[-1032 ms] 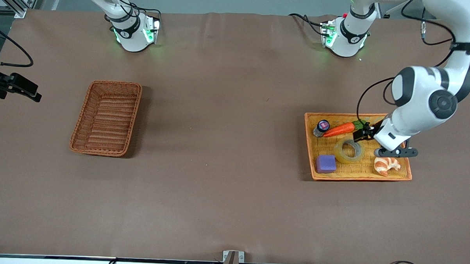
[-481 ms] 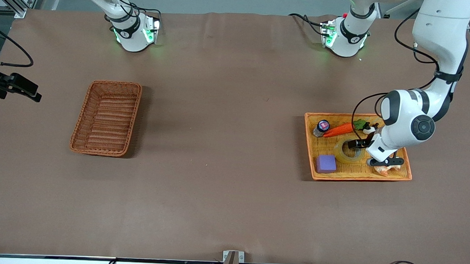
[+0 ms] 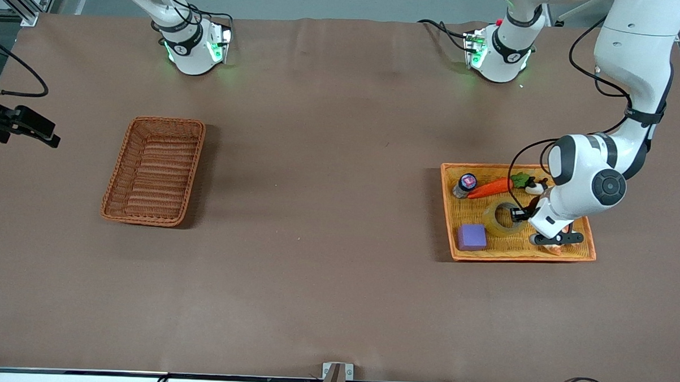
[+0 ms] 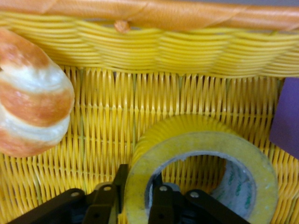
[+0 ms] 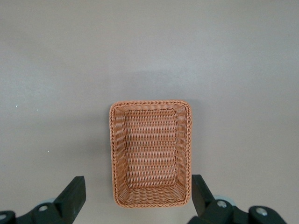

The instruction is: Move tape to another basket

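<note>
The tape (image 3: 493, 220), a yellowish ring with a grey core, lies flat in the orange-yellow tray (image 3: 518, 257). My left gripper (image 3: 519, 214) is down in the tray. In the left wrist view it (image 4: 138, 176) straddles the tape's (image 4: 210, 144) wall, one finger in the hole and one outside, closing on it. The dark reddish-brown basket (image 3: 117, 166) stands empty toward the right arm's end. My right gripper (image 5: 138, 186) hangs open and empty high over that basket (image 5: 151, 103); it shows at the left edge of the front view.
The tray also holds a purple cube (image 3: 472, 237), a carrot (image 3: 490, 188), a small bottle (image 3: 464, 184) and a croissant (image 4: 32, 98) right beside the left gripper. The tray's wall (image 4: 187, 51) rises close to the tape. My black right gripper sticks in at the right arm's end.
My left gripper has come down from over the carrot onto the tape, and its fingers now sit either side of the ring's wall. The right arm has not moved.
</note>
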You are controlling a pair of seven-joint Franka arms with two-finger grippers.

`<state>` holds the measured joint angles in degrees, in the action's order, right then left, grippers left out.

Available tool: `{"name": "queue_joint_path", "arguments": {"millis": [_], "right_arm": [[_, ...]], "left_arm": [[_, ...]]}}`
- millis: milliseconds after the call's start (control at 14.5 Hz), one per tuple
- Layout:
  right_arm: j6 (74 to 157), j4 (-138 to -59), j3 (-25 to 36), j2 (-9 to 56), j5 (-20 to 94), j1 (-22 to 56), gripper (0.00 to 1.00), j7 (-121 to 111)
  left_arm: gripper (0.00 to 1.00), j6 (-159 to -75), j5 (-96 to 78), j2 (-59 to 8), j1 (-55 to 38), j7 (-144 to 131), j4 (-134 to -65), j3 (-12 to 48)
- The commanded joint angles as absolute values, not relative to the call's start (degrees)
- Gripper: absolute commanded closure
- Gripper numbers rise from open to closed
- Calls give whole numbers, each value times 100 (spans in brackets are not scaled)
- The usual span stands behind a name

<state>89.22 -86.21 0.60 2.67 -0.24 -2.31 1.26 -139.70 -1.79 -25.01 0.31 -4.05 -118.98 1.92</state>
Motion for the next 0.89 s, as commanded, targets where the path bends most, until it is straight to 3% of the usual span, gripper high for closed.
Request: {"name": "queue_joint_path", "arguments": {"millis": [0, 206, 481, 825], "right_arm": [[8921, -8640, 132, 255, 88, -176, 0, 62], [8912, -8640, 132, 255, 88, -176, 0, 62], [8921, -8640, 132, 264, 79, -185, 0, 62], [8921, -8640, 132, 264, 88, -185, 0, 62]], "left_arm": [[100, -13678, -123, -1953, 35, -343, -11918, 202], [96, -12897, -123, -1513, 26, -386, -11350, 394], [97, -11060, -114, -1564, 9, -615, -9864, 1088], [96, -10898, 209, -1985, -114, -1912, -9063, 2352]]}}
